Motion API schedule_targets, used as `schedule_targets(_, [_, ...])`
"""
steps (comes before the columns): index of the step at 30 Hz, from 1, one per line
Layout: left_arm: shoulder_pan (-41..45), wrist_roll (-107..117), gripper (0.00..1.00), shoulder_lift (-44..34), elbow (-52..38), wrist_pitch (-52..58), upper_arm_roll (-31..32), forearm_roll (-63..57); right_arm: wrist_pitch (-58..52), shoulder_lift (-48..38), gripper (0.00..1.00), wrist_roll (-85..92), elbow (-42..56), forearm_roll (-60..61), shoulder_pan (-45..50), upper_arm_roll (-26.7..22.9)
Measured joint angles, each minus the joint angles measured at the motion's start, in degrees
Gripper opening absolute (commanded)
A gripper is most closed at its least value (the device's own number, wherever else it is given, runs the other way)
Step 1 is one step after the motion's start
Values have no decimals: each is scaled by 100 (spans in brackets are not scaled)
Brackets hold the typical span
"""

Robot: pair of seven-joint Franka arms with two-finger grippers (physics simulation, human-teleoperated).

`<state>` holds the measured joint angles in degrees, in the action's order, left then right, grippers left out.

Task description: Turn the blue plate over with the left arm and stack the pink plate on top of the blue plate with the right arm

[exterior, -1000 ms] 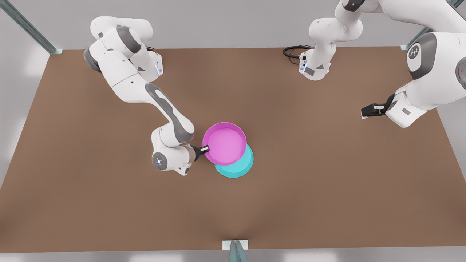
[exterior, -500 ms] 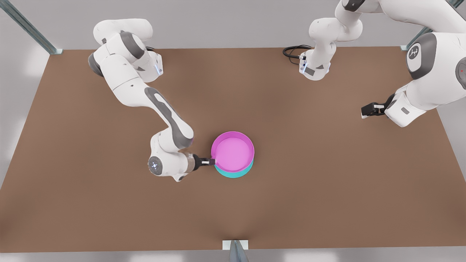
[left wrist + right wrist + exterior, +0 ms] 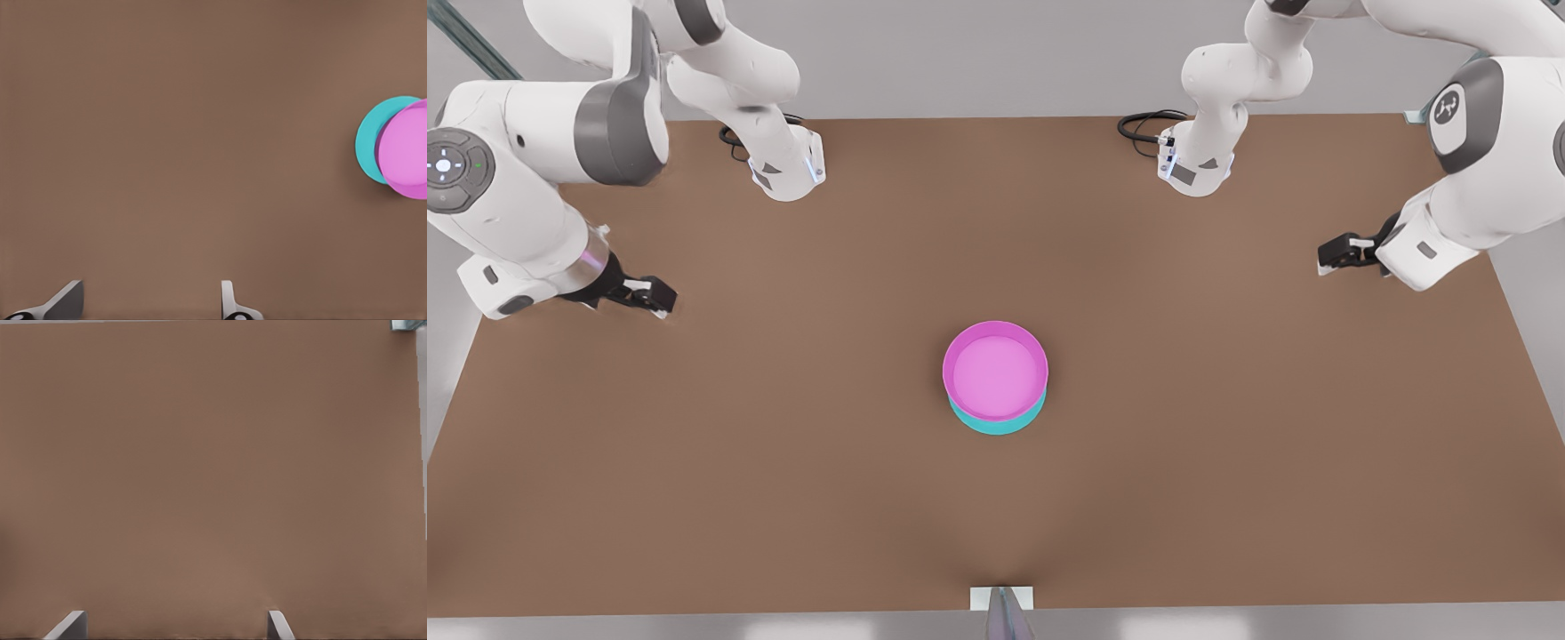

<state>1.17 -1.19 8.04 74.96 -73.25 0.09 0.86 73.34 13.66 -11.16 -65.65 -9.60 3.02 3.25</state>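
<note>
Pink plate (image 3: pixel 996 370) stacked atop blue plate (image 3: pixel 996 426)

Pink plate (image 3: pixel 995 370): magenta rim, lighter pink inside. Blue plate (image 3: pixel 997 426): plain turquoise-cyan, no pattern. Table (image 3: pixel 1227 427): uniform matte brown. Arms: white w/ grey joint sections; grippers black w/ pale grey fingertips (image 3: pixel 65 301). Backdrop was light grey.

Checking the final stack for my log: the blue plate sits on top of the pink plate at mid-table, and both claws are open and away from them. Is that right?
Not quite. The front view shows the order reversed: the pink plate sits on top of the blue plate. The rest holds: both the left claw and the right claw are open and away from the stack.
</note>
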Motion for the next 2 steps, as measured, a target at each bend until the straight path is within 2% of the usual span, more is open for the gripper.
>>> schedule_targets(2, [2,-21,100,-1,-13,4,2,2,-108,-256,100,168,-240,44,-59,-153])
